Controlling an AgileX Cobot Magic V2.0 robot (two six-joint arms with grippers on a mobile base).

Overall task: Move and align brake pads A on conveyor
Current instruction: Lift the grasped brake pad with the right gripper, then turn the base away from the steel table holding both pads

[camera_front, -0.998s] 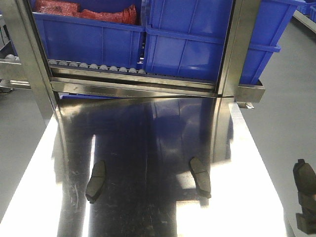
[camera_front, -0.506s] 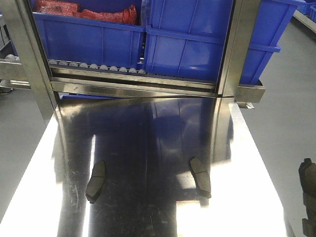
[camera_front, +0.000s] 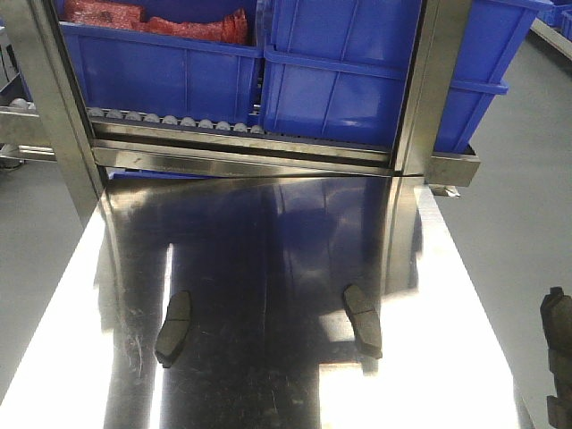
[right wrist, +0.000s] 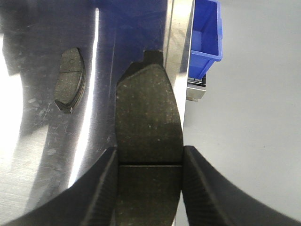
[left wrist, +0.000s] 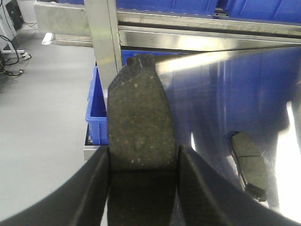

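Slippage looked the likeliest fault: the left gripper [left wrist: 143, 157] was clamped on one brake pad [left wrist: 138, 113] by the left edge of the steel table [camera_front: 268, 232], the right gripper [right wrist: 149, 155] on a second pad [right wrist: 148, 108] off its right edge, each gripped only by its narrow sides, so a jolt could twist or drop it. The left loose pad [camera_front: 173, 328] and right loose pad [camera_front: 363, 320] lay toward the near edge, well apart. The conveyor was behind the table.
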